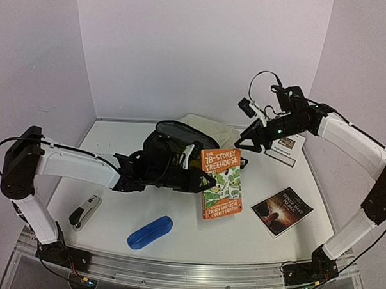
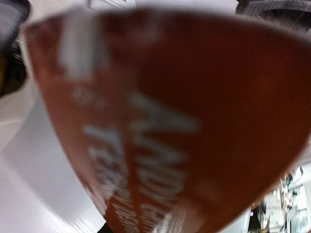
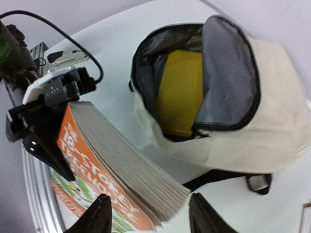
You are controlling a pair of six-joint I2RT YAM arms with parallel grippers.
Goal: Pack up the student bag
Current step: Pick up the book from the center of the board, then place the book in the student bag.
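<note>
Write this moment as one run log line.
left gripper: shut on orange book | right gripper: open around its corner | student bag: open, yellow item inside

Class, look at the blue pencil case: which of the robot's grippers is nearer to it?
Left. The left gripper clamps the orange book just behind the pencil case; the right gripper hangs open farther back, beyond the book's top.

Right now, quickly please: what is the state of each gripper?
Left gripper: closed, holding the book.
Right gripper: open, the book's corner between its fingers, not gripped.
</note>
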